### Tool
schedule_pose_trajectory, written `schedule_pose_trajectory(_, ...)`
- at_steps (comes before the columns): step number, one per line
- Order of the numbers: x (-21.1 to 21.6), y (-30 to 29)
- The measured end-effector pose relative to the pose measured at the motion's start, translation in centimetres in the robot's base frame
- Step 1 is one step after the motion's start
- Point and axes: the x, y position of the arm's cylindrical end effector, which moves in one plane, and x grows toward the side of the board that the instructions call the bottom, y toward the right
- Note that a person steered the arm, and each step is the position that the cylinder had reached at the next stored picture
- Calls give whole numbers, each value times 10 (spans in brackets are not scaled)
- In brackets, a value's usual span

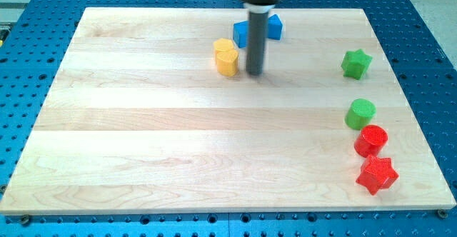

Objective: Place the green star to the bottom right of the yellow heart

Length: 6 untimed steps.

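The green star [355, 63] lies near the board's right edge, in the upper part of the view. The yellow heart [226, 56] stands at the upper middle of the board. My tip [255, 73] rests on the board just to the right of the yellow heart, a small gap apart. The green star is far to the right of both, at about the same height in the view.
Two blue blocks [243, 33] [274, 26] sit behind my rod at the view's top, partly hidden. A green cylinder [360, 113], a red cylinder [371, 140] and a red star [377, 173] line the right side. The wooden board [143, 137] lies on a blue perforated table.
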Motion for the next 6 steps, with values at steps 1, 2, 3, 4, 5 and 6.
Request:
schedule_pose_trajectory(1,-20,94)
schedule_pose_trajectory(2,-47,165)
schedule_pose_trajectory(3,-14,204)
schedule_pose_trajectory(4,34,107)
schedule_pose_trajectory(5,41,7)
schedule_pose_trajectory(6,43,53)
